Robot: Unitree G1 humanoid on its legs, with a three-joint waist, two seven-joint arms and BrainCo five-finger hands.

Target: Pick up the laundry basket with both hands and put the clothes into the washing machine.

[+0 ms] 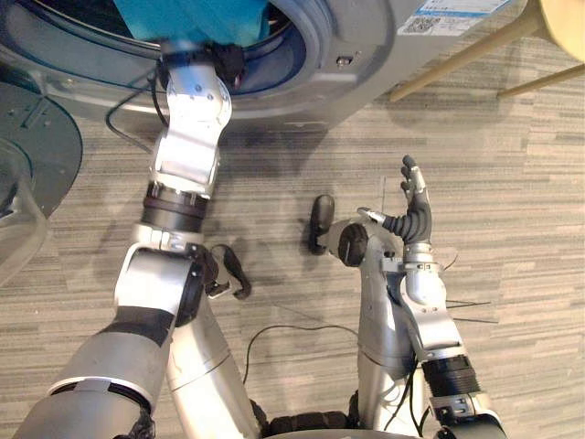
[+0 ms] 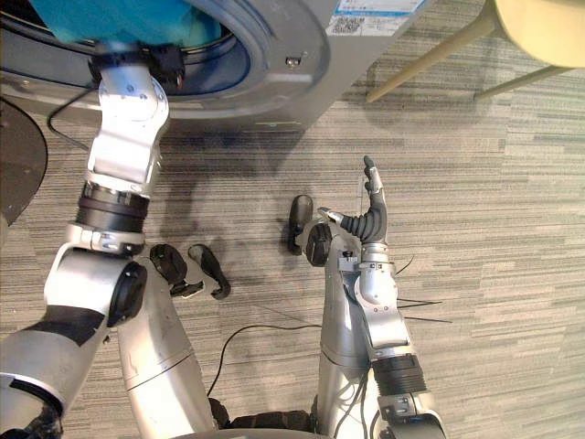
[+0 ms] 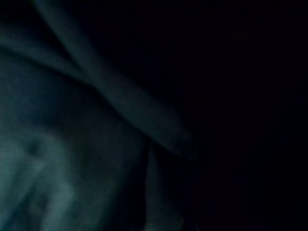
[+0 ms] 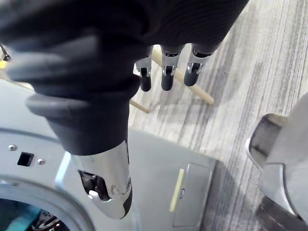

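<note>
From where I stand the open door (image 1: pixel 27 155) hangs at the far left, and the left arm (image 1: pixel 187 137) runs straight up the frame into the washing machine (image 1: pixel 366 64). The left hand (image 1: pixel 224 64) has its dark cover at the rim and its fingers buried under the teal cloth (image 1: pixel 196 18), so I cannot tell their grip. The cloth sits in the drum mouth at upper left, dead ahead along that arm. The right hand (image 1: pixel 411 197), fingers straight and holding nothing, stands well apart at centre right, so any further push inward looks like the left's job
</note>
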